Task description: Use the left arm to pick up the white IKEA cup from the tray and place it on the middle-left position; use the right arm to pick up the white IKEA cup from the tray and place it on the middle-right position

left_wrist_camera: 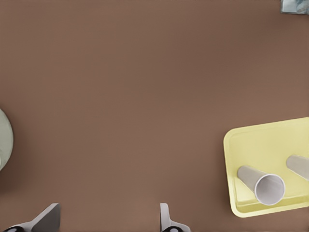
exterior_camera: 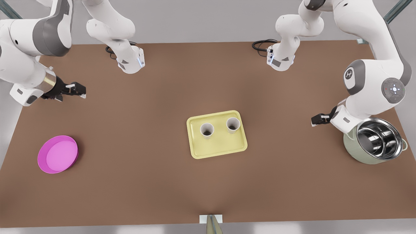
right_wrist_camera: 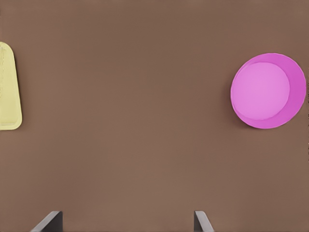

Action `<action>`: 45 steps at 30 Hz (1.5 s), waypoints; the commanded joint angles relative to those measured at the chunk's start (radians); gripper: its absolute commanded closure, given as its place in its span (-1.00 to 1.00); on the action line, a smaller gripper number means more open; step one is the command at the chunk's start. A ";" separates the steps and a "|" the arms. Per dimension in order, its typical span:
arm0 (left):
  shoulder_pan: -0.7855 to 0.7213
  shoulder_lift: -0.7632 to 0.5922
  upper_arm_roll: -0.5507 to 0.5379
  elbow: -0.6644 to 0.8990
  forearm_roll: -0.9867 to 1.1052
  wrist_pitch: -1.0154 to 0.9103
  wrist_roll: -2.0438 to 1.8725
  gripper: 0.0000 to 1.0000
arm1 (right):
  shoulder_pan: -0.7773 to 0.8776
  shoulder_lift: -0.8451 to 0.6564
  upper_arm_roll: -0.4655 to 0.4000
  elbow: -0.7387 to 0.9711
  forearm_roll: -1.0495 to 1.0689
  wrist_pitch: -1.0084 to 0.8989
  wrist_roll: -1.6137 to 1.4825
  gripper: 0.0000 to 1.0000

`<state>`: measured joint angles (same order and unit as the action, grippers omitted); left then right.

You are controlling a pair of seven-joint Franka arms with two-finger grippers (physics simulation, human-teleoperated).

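Observation:
The pale-yellow tray [exterior_camera: 221,146] lies at the table's middle, also seen as tray [left_wrist_camera: 251,145] and as tray edge [right_wrist_camera: 8,96]. Two white cups stand upright on it, one cup [exterior_camera: 207,130] toward the front view's left and the other cup [exterior_camera: 233,124] toward its right. The left wrist view has the nearer cup [left_wrist_camera: 263,183] and part of the second cup [left_wrist_camera: 299,166]. My left gripper [exterior_camera: 313,121] [left_wrist_camera: 107,222] hangs open at the front view's right, well away from the tray. My right gripper [exterior_camera: 80,91] [right_wrist_camera: 126,222] hangs open at the front view's far left, empty.
A pale-green pot with a steel inside [exterior_camera: 373,143] [left_wrist_camera: 4,140] stands just beside and under the left arm's wrist. The round magenta dish [exterior_camera: 58,154] [right_wrist_camera: 268,91] sits at the front view's left. Bare brown table lies on both sides of the tray.

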<state>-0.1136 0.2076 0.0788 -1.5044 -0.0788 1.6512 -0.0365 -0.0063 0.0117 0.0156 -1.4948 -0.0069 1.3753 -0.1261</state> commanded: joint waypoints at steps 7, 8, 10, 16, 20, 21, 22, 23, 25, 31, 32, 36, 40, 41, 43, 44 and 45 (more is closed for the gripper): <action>-0.008 -0.001 -0.005 0.020 -0.002 -0.028 0.069 -1.00 | 0.045 0.037 0.010 -0.045 0.010 0.249 -0.020 -1.00; -0.008 -0.002 -0.005 0.020 -0.001 -0.027 0.069 -1.00 | 0.046 0.065 0.076 -0.051 0.010 0.275 0.064 -1.00; -0.008 0.001 -0.007 0.020 0.011 -0.024 0.067 -1.00 | 0.072 0.139 0.210 -0.051 0.010 0.347 0.285 -1.00; -0.038 -0.016 -0.017 0.013 0.028 -0.024 0.061 -1.00 | 0.290 0.367 0.210 -0.039 0.004 0.580 0.436 -1.00; -0.037 -0.014 -0.016 0.013 0.030 -0.024 0.010 -1.00 | 0.330 0.491 0.233 -0.022 -0.001 0.670 0.441 -1.00; -0.038 -0.017 -0.017 0.013 0.028 -0.024 0.010 -1.00 | 0.351 0.514 0.233 -0.001 -0.001 0.670 0.454 -1.00; -0.038 -0.016 -0.019 0.013 0.030 -0.025 0.010 -1.00 | 0.382 0.547 0.233 0.028 -0.004 0.671 0.480 -1.00; -0.038 -0.011 -0.017 0.013 0.030 -0.021 0.010 -1.00 | 0.391 0.568 0.233 0.039 -0.004 0.709 0.480 -1.00; -0.038 -0.011 -0.019 0.012 0.030 -0.021 0.010 -1.00 | 0.428 0.639 0.231 0.097 -0.004 0.775 0.483 -1.00; -0.038 -0.008 -0.019 0.010 0.030 -0.017 0.010 -1.00 | 0.468 0.711 0.224 0.128 -0.004 0.866 0.479 -1.00; -0.038 -0.008 -0.019 0.006 0.030 -0.016 0.010 -1.00 | 0.470 0.714 0.222 0.128 -0.004 0.866 0.480 -1.00; -0.037 -0.008 -0.019 0.006 0.030 -0.014 0.010 -1.00 | 0.479 0.715 0.224 0.122 -0.004 0.864 0.482 -1.00; -0.037 -0.008 -0.017 0.004 0.030 -0.014 0.010 -1.00 | 0.505 0.745 0.224 0.107 -0.074 0.863 0.479 -1.00; -0.037 -0.010 -0.019 0.004 0.030 -0.016 0.010 -1.00 | 0.506 0.745 0.224 0.093 -0.076 0.858 0.477 -1.00; -0.037 -0.008 -0.017 0.004 0.030 -0.016 0.010 -1.00 | 0.506 0.743 0.224 0.057 -0.076 0.857 0.473 -1.00; -0.037 -0.008 -0.017 0.004 0.030 -0.014 0.010 -1.00 | 0.506 0.743 0.224 0.047 -0.076 0.852 0.473 -1.00; -0.037 -0.008 -0.017 0.004 0.030 -0.014 0.010 -1.00 | 0.508 0.742 0.225 0.033 -0.076 0.852 0.476 -1.00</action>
<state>-0.1504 0.2004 0.0612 -1.5007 -0.0498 1.6361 -0.0210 0.5006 0.7552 0.2406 -1.4517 -0.0735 2.2254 0.2806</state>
